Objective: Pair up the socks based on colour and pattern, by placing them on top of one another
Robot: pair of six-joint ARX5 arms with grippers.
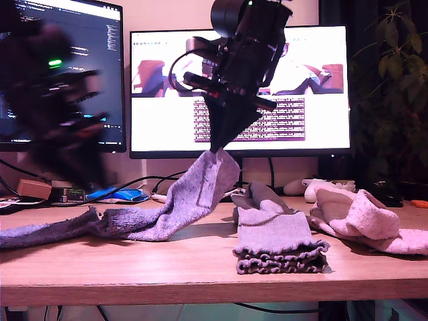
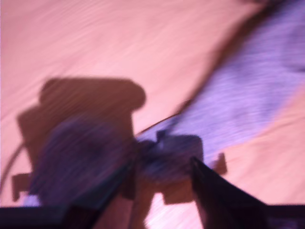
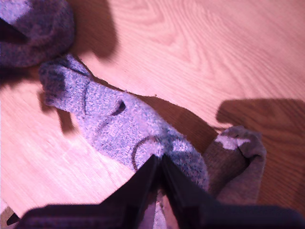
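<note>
My second gripper (image 1: 215, 151) (image 3: 159, 161) is shut on one end of a speckled blue-purple sock (image 1: 190, 200) (image 3: 112, 117). It lifts that end above the table while the rest trails down toward the exterior view's left. A second speckled sock (image 1: 40, 235) (image 3: 33, 28) lies flat at that side. Grey socks with frilly cuffs (image 1: 277, 237) (image 3: 238, 160) lie stacked in the middle. Fuzzy pale pink socks (image 1: 361, 215) lie at the exterior view's right. My first arm (image 1: 60, 100) is a blur at the exterior view's left. My first gripper (image 2: 162, 164) stands open above a speckled sock (image 2: 248, 95).
Two monitors (image 1: 241, 87) stand behind the arms. A white game controller (image 1: 314, 186) and cables lie at the back of the wooden table (image 1: 200, 267). A blue object (image 1: 120, 195) sits at the back toward the exterior view's left, and a plant (image 1: 394, 80) at its right.
</note>
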